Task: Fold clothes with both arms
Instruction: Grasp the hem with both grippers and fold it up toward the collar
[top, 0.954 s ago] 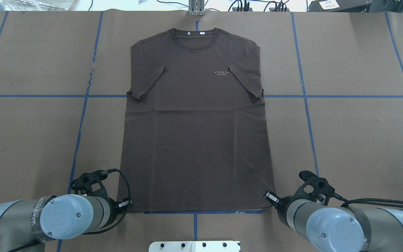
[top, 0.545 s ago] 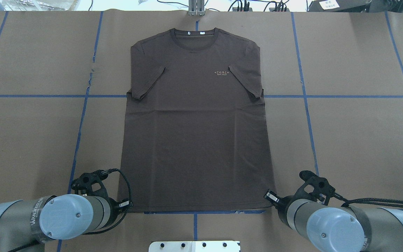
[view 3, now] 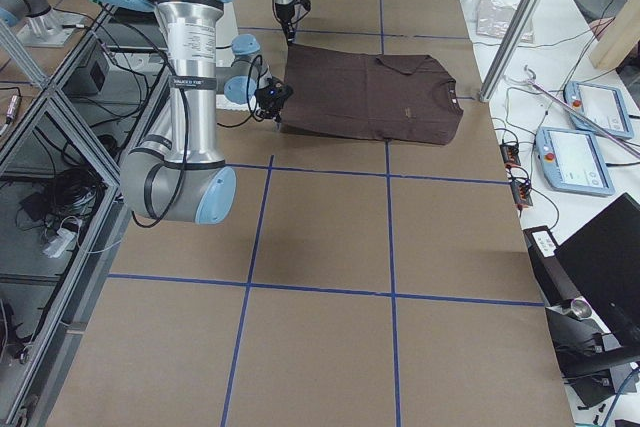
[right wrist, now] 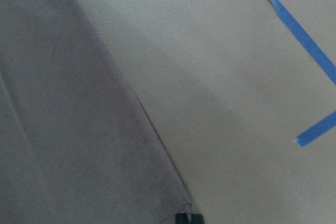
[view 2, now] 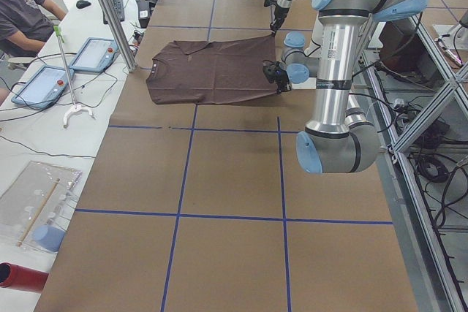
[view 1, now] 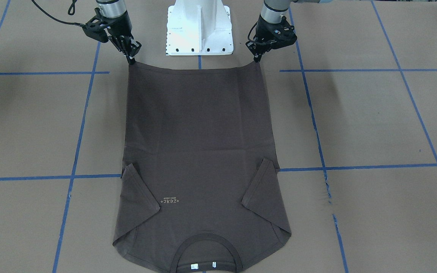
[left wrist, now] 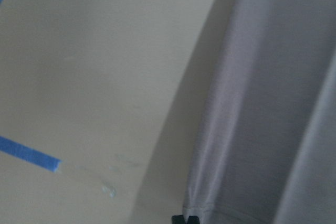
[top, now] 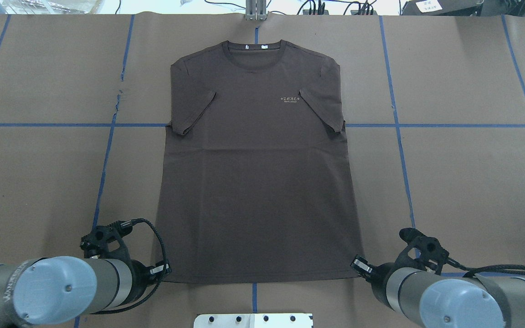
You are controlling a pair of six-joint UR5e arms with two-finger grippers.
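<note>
The dark brown T-shirt [top: 258,182] lies face up on the brown table cover, collar [top: 254,45] far from me, both short sleeves folded inward. My left gripper [top: 162,271] is shut on the hem corner at the shirt's left. My right gripper [top: 358,265] is shut on the other hem corner. In the front-facing view the left gripper [view 1: 258,60] and right gripper [view 1: 131,60] hold the hem [view 1: 195,70] sagging between them, slightly off the table. Each wrist view shows cloth [left wrist: 273,103] [right wrist: 73,119] running into a black fingertip [left wrist: 185,219] [right wrist: 188,219] at the bottom edge.
The white base plate [top: 253,320] sits just behind the hem. Blue tape lines [top: 107,150] cross the brown cover. A metal post [top: 255,11] stands past the collar. A person [view 2: 22,5] sits beyond the table's far side with tablets [view 2: 44,82].
Both arms have drawn back toward the base plate with the hem corners in their grip. The hem sits nearer me and the whole shirt has shifted slightly the same way.
</note>
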